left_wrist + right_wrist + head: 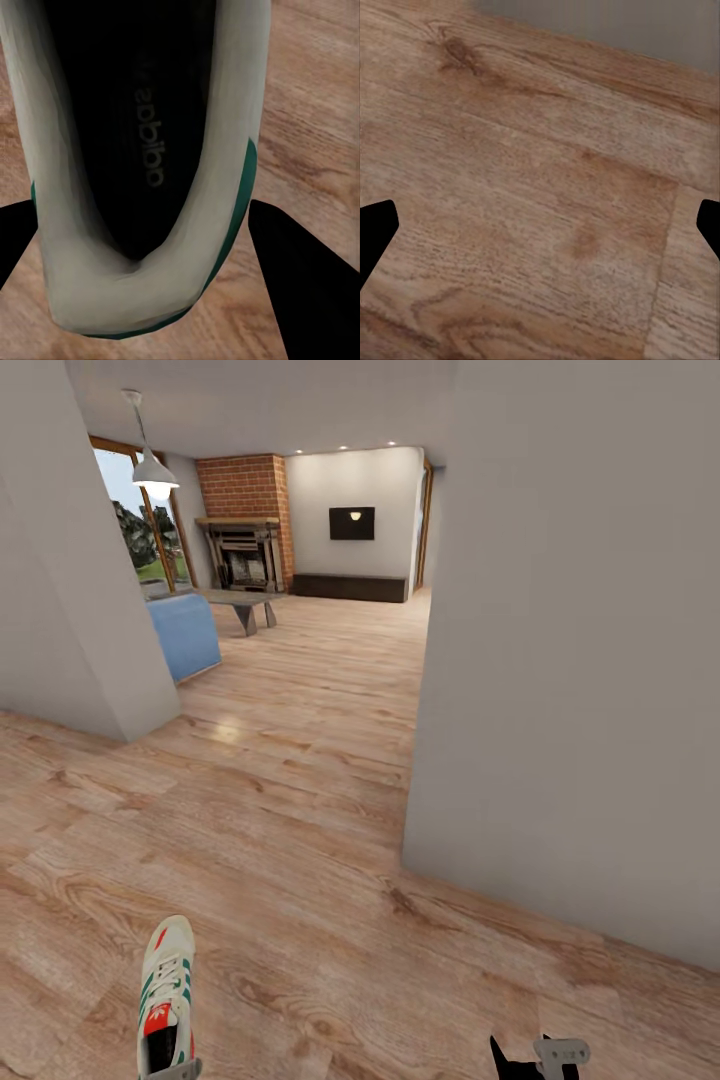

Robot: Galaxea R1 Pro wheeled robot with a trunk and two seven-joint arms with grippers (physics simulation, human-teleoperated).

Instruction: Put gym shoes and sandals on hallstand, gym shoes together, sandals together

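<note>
Floor: corridor floor, light wood-grain planks, matte.
Walls: plain grey, flanking the opening ahead.
Shoe: gym shoe, white, green stripes, long axis pointing away from the robot.
Left gripper: fingers hug the heel, shoe apparently held.
Right gripper: spread, nothing between, over bare planks.
</note>
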